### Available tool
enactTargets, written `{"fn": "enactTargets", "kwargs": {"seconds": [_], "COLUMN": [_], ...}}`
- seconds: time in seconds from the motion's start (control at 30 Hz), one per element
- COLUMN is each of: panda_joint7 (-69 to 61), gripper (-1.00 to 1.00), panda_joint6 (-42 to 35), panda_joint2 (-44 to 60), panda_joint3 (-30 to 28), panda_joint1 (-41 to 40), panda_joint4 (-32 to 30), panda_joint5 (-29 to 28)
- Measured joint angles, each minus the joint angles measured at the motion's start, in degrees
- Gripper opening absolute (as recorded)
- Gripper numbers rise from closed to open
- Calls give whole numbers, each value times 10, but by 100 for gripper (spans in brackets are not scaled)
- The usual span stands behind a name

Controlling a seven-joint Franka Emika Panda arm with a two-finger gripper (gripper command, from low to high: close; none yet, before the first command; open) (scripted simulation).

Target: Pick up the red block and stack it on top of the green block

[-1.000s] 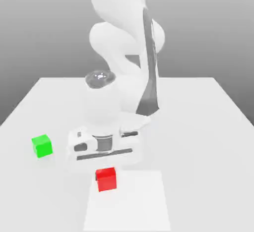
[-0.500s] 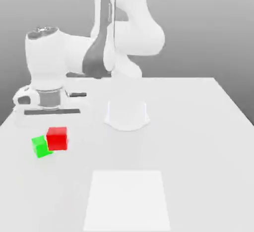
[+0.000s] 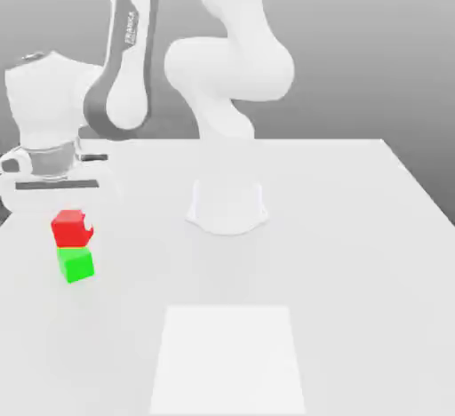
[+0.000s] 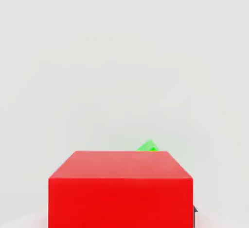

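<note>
Grey, featureless background rises behind a white table (image 3: pixel 355 228) that takes up the lower half of the exterior view. Nearer its front edge lies a slightly brighter white square patch (image 3: pixel 228 358), flat on the surface. A round white base (image 3: pixel 227 205) of the arm stands toward the middle of the table, closer to its far edge.

On the grey strip of the arm's upper link (image 3: pixel 131 41) there is small dark lettering that seems to read FRANKA, though it is hard to make out for certain. No other writing shows on the blocks or on the table.

Near the table's edge at the exterior view's left, the green block (image 3: pixel 78 264) sits on the surface. The red block (image 3: pixel 71 228) is directly above it, its underside at the green block's top; whether the two touch or a sliver of space remains cannot be told. The gripper (image 3: pixel 69 220) hangs from the white hand above, its fingers pinched narrow on the red block, with one white fingertip (image 3: pixel 86 221) notched into the block's side.

In the hand view the red block (image 4: pixel 120 189) fills the near part, cut off by the frame's edge, and hides almost all of the green block (image 4: pixel 148 146), of which a small corner peeks out beyond it.
</note>
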Motion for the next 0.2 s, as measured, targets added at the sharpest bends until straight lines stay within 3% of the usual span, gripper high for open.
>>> {"fn": "enactTargets", "kwargs": {"seconds": [0.2], "panda_joint7": [-39], "gripper": [-100], "panda_joint6": [59], "panda_joint2": [55], "panda_joint3": [4], "panda_joint1": [10], "panda_joint4": [-2], "panda_joint5": [56]}}
